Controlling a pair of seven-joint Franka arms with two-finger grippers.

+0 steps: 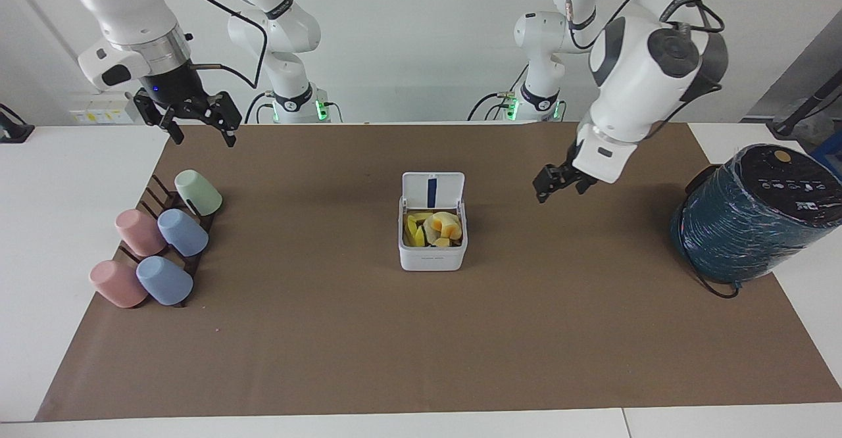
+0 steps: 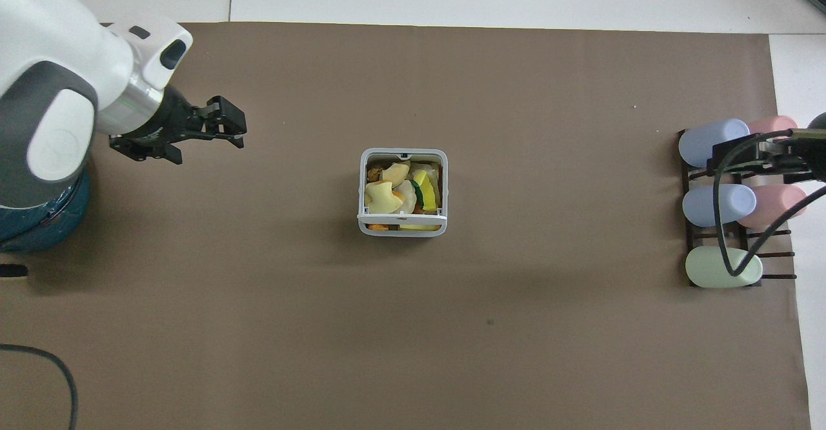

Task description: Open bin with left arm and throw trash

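The white bin [image 1: 432, 257] stands mid-table on the brown mat, its lid [image 1: 432, 190] upright and open with the blue stripe showing. Yellow and orange trash scraps [image 1: 437, 227] lie inside it; they also show in the overhead view [image 2: 393, 192], inside the bin's rim [image 2: 402, 231]. My left gripper [image 1: 559, 191] is open and empty, up in the air over bare mat between the bin and the teal cylinder; it also shows in the overhead view [image 2: 233, 125]. My right gripper [image 1: 202, 137] is open and empty, waiting raised over the mat's corner by the cup rack.
A big dark teal wrapped cylinder [image 1: 750, 221] stands at the left arm's end of the table, with a black cable at its foot. A dark rack with several pastel cups [image 1: 158, 241] lies at the right arm's end; it also shows in the overhead view [image 2: 723, 204].
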